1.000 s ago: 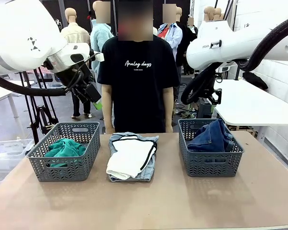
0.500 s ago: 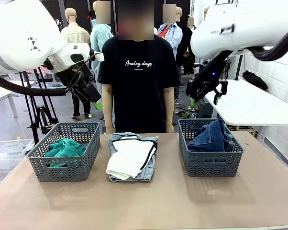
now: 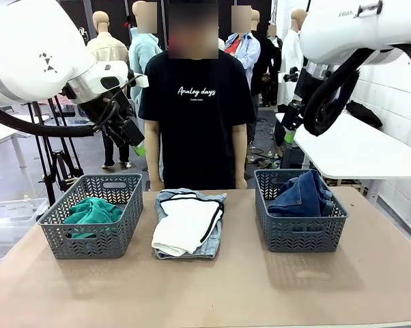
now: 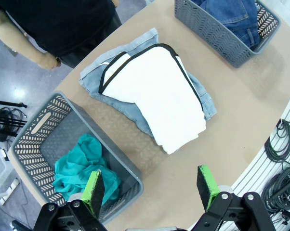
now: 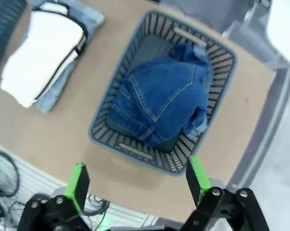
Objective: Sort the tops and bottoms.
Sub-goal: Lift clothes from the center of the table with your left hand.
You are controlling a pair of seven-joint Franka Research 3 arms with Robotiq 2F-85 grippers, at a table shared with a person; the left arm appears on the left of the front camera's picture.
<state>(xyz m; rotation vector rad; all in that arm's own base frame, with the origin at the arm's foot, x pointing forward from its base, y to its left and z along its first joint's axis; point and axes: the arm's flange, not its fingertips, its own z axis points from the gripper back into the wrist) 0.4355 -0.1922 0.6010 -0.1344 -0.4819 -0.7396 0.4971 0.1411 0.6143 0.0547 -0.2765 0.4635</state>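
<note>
The tan table (image 3: 226, 294) has a smooth, matte, bare top with a rounded front edge. Taking its middle as the centre of the dial, a person (image 3: 197, 116) in a black T-shirt stands at 12 o'clock, against the far edge.

At 9 o'clock sits a grey plastic basket (image 3: 89, 239) with patterned cut-out walls. The teal-green top (image 3: 93, 210) lies crumpled inside it.

In the middle, a little toward 12, the white shorts (image 3: 186, 225) with black trim lie folded on top of the light blue denim shorts (image 4: 130, 108), which stick out from under them.

At 3 o'clock a matching basket (image 3: 301, 236) holds the dark blue jeans (image 3: 302, 195), bunched up and rising above its rim.

Both arms hang high above the table. The left gripper (image 4: 150, 180) looks down between the 9 o'clock basket and the folded pile. Its green-padded fingers are spread wide and released, with nothing between them. The right gripper (image 5: 137, 180) hovers over the 3 o'clock basket with its fingers likewise parted and empty.

Around the table the floor (image 3: 7, 171) is grey. Black cables (image 4: 280, 154) lie coiled on it by the near edge. Black stands (image 3: 55, 157) are at roughly 10 o'clock, and a white table (image 3: 349, 147) is off at 2 o'clock.
</note>
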